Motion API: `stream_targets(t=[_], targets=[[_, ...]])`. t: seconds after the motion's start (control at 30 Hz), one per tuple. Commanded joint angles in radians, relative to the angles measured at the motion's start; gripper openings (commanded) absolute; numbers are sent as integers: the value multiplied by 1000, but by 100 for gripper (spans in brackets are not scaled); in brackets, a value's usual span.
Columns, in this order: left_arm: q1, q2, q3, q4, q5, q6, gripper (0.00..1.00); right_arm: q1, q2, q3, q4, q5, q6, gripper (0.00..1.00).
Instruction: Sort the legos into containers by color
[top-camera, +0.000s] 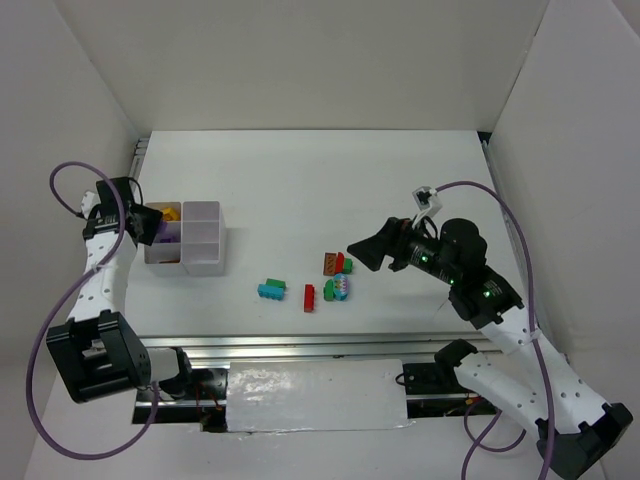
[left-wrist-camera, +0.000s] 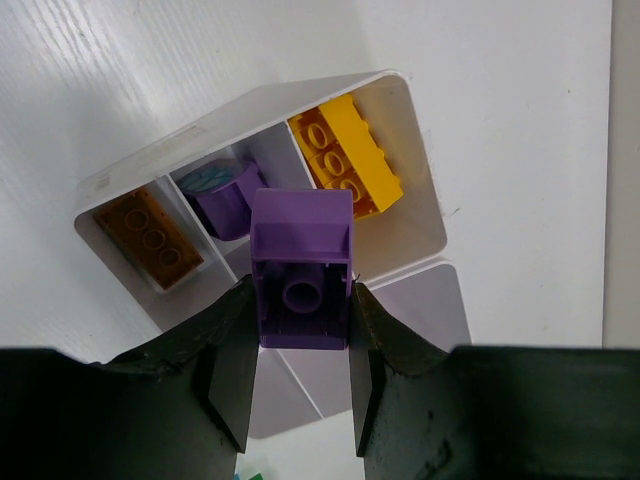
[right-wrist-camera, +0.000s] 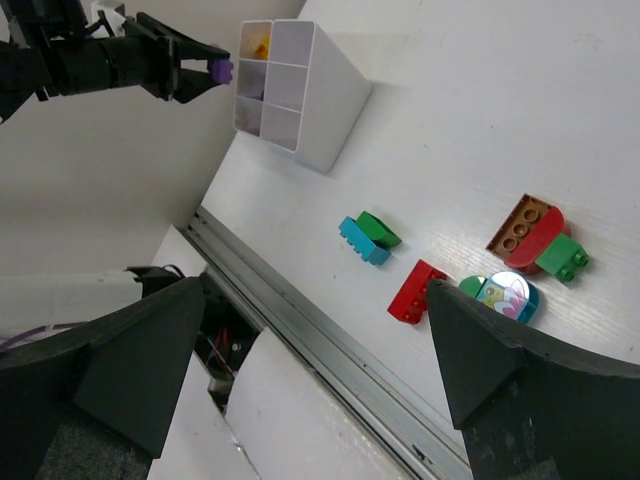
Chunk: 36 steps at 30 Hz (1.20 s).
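Note:
My left gripper (left-wrist-camera: 301, 302) is shut on a purple brick (left-wrist-camera: 301, 268) and holds it just above the white tray (left-wrist-camera: 426, 195). In the tray's left column, one compartment holds a yellow brick (left-wrist-camera: 345, 155), the middle one a purple oval piece (left-wrist-camera: 225, 197), the third an orange-brown brick (left-wrist-camera: 150, 237). In the top view the left gripper (top-camera: 153, 222) is at the tray's (top-camera: 205, 262) left side. My right gripper (top-camera: 362, 251) is open and empty, above the loose legos: a teal-and-green pair (top-camera: 272, 289), a red brick (top-camera: 309, 297), a brown, red and green cluster (top-camera: 337, 264), and a round teal piece (top-camera: 340, 288).
The right wrist view shows the tray (right-wrist-camera: 330, 110), the teal brick (right-wrist-camera: 360, 242), the red brick (right-wrist-camera: 414, 293) and a metal rail (right-wrist-camera: 330, 355) along the table's near edge. White walls enclose the table on the left, back and right.

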Motion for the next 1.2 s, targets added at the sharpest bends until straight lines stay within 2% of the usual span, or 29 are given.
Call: stream_targets(t=[0.0, 0.13, 0.27, 0.4, 0.43, 0.53, 0.77, 0.9, 0.97, 1.0, 1.03, 1.07, 1.1, 1.17], targets=[[7, 27, -18, 65, 30, -17, 0, -5, 4, -10, 51, -18, -13, 100], [9, 59, -17, 64, 50, -25, 0, -2, 4, -10, 51, -21, -13, 100], [9, 55, -27, 73, 50, -22, 6, -5, 4, -6, 45, -22, -15, 100], [12, 36, -46, 87, 43, -29, 27, -4, 4, -6, 45, -30, -15, 100], [13, 36, -50, 93, 43, -29, 38, -2, 4, -6, 45, -31, -15, 100], [18, 46, -58, 99, 59, -25, 53, -4, 4, -4, 42, -35, -16, 100], [32, 47, -55, 91, 65, -26, 68, -4, 4, 1, 31, -36, -19, 100], [36, -6, -40, 75, 79, -9, 74, -4, 17, -2, 37, -39, -18, 100], [38, -63, -32, 81, 100, 20, 76, -4, 33, -4, 41, -38, -18, 100], [38, -81, -27, 81, 118, 53, 82, -2, 43, -3, 41, -38, -15, 100], [36, -101, -14, 84, 137, 81, 84, -2, 55, -1, 36, -30, -12, 100], [32, -132, -1, 84, 155, 115, 89, -2, 90, 11, 12, 11, -7, 100], [23, -144, 14, 53, 157, 174, 99, -2, 116, 20, -11, 48, 5, 100], [-19, -184, 52, 27, 191, 242, 100, 2, 233, 83, -117, 114, 4, 100]])
